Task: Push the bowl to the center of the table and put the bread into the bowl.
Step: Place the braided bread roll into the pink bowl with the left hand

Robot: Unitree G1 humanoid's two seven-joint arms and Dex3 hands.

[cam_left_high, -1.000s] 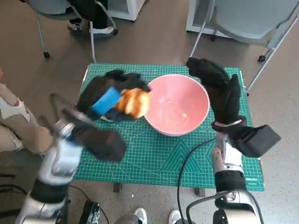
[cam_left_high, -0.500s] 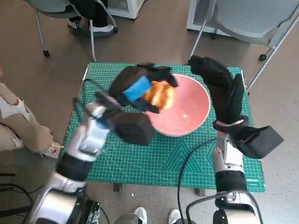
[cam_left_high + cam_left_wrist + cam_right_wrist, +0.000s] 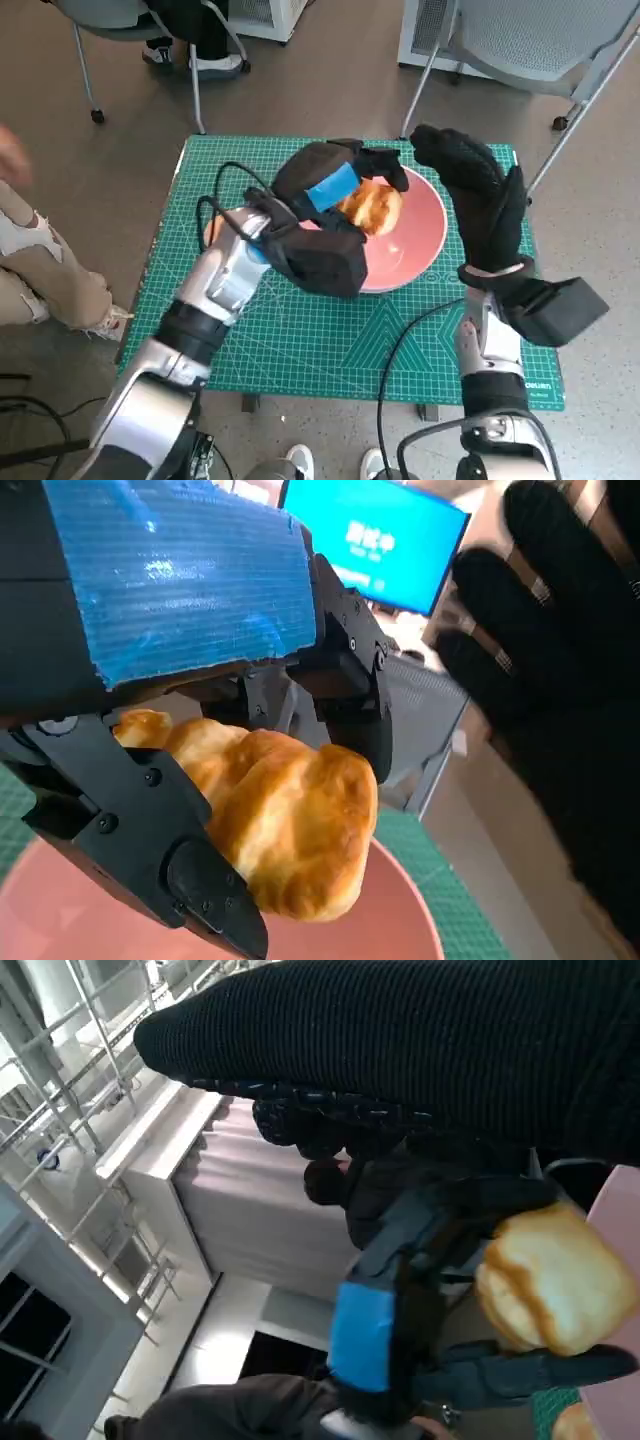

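Note:
My left hand (image 3: 335,183) grips a golden bread roll (image 3: 372,208) and holds it above the pink bowl (image 3: 418,245), over its left half. The roll (image 3: 275,827) sits between the black fingers (image 3: 150,820) with the bowl's pink inside beneath it. The right wrist view shows the same roll (image 3: 545,1280) under the blue-taped left hand (image 3: 385,1325). My right hand (image 3: 478,195) in its black glove stands with fingers straight along the bowl's right rim, holding nothing; contact with the rim cannot be told.
The bowl stands on a green cutting mat (image 3: 300,340) that covers the small table. A grey chair (image 3: 520,40) stands beyond the far right corner and another chair's legs (image 3: 195,70) beyond the far left. A person's leg (image 3: 30,260) is close on the left.
My left hand has carried the roll to the right, from beside the bowl's left rim to above the bowl. The right hand has stayed by the right rim.

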